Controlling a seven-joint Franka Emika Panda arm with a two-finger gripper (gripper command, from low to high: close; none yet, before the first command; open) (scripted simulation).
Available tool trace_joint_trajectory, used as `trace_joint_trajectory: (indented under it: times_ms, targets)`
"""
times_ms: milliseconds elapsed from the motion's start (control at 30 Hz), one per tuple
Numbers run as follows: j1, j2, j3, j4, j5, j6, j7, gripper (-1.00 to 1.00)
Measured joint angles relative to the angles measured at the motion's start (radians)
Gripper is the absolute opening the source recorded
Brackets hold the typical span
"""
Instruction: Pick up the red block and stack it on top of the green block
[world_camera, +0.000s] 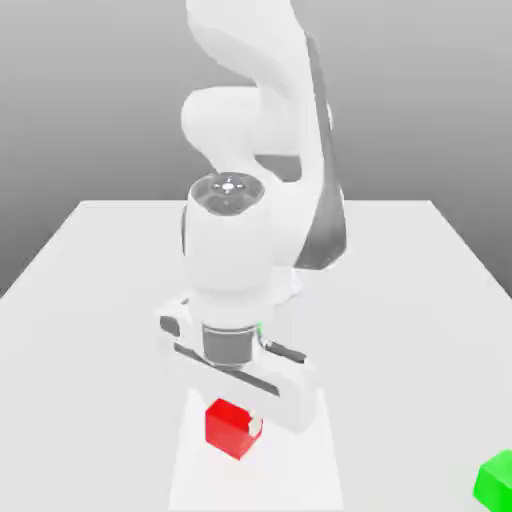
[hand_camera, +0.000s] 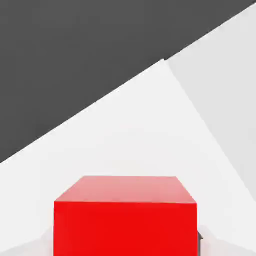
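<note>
The red block (world_camera: 228, 428) is held in the air above the white table (world_camera: 90, 300) near its front edge. My gripper (world_camera: 234, 424) is straight over it and shut on it, with one pale finger (world_camera: 256, 428) pressed against the block's side. In the hand view the red block (hand_camera: 125, 215) sits large and close between the jaws. The green block (world_camera: 497, 478) lies on the table at the exterior view's far right, well apart from the red one and partly cut off by the frame edge.
The white arm (world_camera: 250, 200) rises behind the hand over the middle of the table. The table's far corner and edge (hand_camera: 162, 62) show against a dark background.
</note>
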Motion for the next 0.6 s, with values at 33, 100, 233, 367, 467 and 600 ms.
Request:
trace_joint_trajectory:
  times_ms: [33,100,233,367,467,600]
  targets:
    - [0.019,0.010,0.023,0.030,-0.010,-0.022,-0.025,-1.00]
    - [0.062,0.039,0.073,0.097,-0.034,-0.065,-0.077,-1.00]
    - [0.152,0.105,0.171,0.233,-0.089,-0.145,-0.177,-1.00]
    - [0.246,0.177,0.258,0.366,-0.148,-0.217,-0.269,-1.00]
    - [0.302,0.280,0.242,0.410,-0.216,-0.166,-0.260,-1.00]
    - [0.316,0.313,0.227,0.416,-0.235,-0.139,-0.249,1.00]
